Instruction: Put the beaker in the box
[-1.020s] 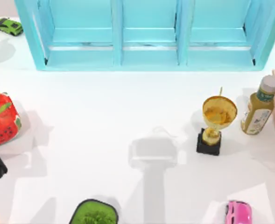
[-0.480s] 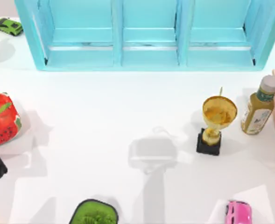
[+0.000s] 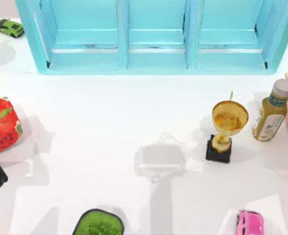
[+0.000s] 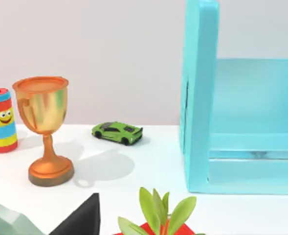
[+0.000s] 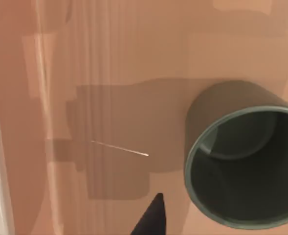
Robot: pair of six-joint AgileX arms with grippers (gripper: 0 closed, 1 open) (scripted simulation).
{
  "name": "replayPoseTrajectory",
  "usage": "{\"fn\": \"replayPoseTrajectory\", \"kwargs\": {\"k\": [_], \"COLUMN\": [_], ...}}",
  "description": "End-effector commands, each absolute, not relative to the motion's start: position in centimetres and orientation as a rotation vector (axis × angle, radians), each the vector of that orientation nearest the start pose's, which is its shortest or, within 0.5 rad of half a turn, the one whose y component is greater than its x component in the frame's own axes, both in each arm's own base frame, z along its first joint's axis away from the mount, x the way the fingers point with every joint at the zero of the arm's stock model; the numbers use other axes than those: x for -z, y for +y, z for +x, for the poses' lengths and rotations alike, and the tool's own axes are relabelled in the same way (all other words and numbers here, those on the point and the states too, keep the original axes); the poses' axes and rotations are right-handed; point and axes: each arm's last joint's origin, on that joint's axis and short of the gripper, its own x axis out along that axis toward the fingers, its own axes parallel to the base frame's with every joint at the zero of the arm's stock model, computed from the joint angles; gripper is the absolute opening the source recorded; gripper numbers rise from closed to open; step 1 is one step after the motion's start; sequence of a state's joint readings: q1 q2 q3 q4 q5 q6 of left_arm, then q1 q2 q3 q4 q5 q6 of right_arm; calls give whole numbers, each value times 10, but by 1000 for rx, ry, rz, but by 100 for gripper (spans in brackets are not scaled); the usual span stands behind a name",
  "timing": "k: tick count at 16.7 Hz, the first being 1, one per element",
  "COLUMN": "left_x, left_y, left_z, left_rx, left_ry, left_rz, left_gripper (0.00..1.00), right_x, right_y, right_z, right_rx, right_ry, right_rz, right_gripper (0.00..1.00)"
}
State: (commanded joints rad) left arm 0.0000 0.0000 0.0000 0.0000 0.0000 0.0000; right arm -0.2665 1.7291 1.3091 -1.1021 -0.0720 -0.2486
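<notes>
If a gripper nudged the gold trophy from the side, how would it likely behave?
The gold trophy would probably tip rather than slide: its wide cup sits on a thin stem over a small black base. It looks rigid. If it fell right, it might strike the bottle close by.

Dark grey-green beaker (open, empty), on tan box floor

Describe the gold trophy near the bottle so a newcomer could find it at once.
Start at the teal cabinet along the table's far edge and look in front of its right end. There a trophy stands just left of the bottle. Unlike the capped yellow-green bottle, it is an open gold cup on a square black base.
</notes>
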Motion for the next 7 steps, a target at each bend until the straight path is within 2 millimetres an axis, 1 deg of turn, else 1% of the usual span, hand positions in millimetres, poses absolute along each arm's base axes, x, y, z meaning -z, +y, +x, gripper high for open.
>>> {"fn": "replayPoseTrajectory", "kwargs": {"k": [1,2,7], "left_x": [-160,-160,-160], "left_y": [-1,-1,-1], "left_z": [106,106,106], "left_rx": [0,0,0], "left_ry": [0,0,0], "left_rz": [0,0,0], "left_gripper": [100,100,100], "right_x": [-217,-217,-217], "right_y": [-80,-80,-80], "right_z": [310,310,310], "right_rx": [-35,-35,-35], "right_ry": [1505,1505,1505], "right_rz": [55,55,55], "right_gripper": [98,100,100]}}
